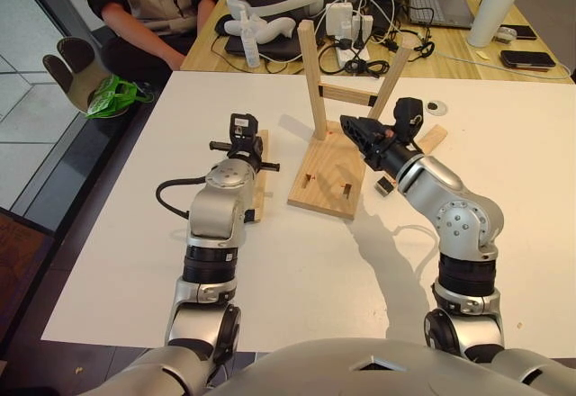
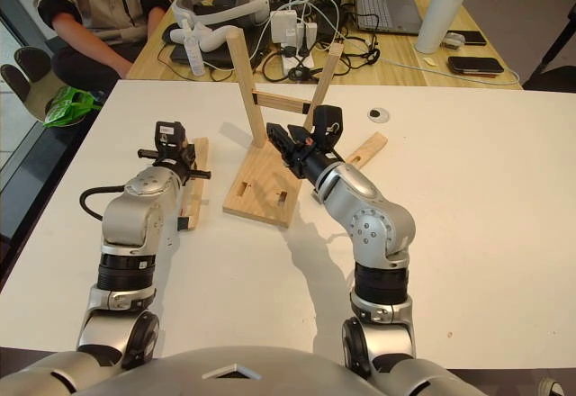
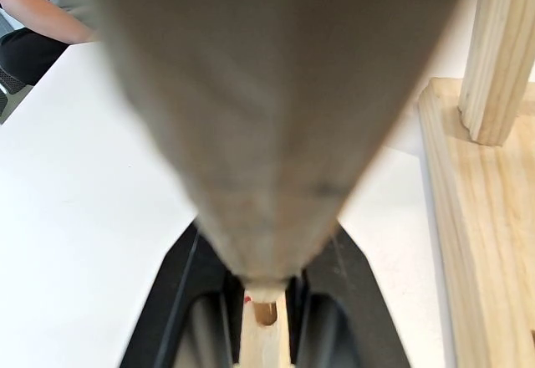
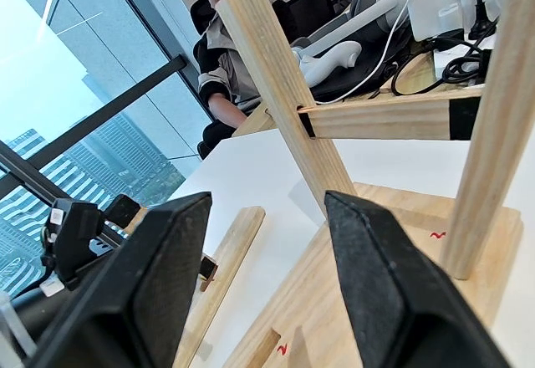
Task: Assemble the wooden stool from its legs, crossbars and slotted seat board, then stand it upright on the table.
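White laminate covers the big table (image 1: 504,234) that carries the work, and a pale wooden desk (image 1: 468,61) butts against its far edge, loaded with a laptop (image 1: 439,4), a white headset (image 1: 274,0), a tangle of chargers and cables (image 1: 360,18), a white tumbler (image 1: 495,9) and a phone (image 1: 528,58). Grey floor tiles (image 1: 27,117) run along the robot's left, and the right wrist view looks out through a glass wall (image 4: 50,134) onto city towers. The slotted seat board (image 1: 324,175) lies flat near the middle of the table, far half. Two legs stand in it, the left leg (image 1: 312,76) and the right leg (image 1: 391,76), leaning slightly away from each other and joined by a crossbar (image 1: 346,95) with dark tape at its ends. Two slots (image 1: 309,178) near the board's near edge are unfilled. A loose leg (image 1: 261,189) lies on the table just left of the board, and the left gripper (image 1: 252,157) is above it. Another loose piece (image 1: 434,138) lies right of the board. The right gripper (image 1: 355,130) hovers over the board's far right corner beside the right leg, fingers (image 4: 150,284) partly open, holding nothing. A small round disc (image 1: 437,106) sits farther back.
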You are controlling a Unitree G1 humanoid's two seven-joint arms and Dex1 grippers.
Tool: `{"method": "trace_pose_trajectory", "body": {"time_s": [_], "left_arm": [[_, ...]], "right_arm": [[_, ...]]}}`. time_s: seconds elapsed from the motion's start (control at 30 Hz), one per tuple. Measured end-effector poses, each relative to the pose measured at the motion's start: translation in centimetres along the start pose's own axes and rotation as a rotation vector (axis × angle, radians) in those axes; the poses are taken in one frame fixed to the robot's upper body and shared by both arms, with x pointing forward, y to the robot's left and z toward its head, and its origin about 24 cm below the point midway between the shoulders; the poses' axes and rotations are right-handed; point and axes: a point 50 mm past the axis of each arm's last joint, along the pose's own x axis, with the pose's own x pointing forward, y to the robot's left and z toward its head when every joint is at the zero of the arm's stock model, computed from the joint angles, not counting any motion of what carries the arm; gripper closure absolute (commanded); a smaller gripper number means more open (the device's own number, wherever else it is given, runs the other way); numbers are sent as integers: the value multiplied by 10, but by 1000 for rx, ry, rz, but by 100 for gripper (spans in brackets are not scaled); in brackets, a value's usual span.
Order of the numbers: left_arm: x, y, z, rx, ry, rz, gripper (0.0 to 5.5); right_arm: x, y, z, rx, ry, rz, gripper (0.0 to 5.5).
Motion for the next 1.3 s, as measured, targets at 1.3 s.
{"method": "trace_pose_trajectory", "body": {"time_s": [1.3], "left_arm": [[-38,45,-43,-76,30,7,510]], "right_arm": [[-2,-12,2,8,-9,-62,297]]}}
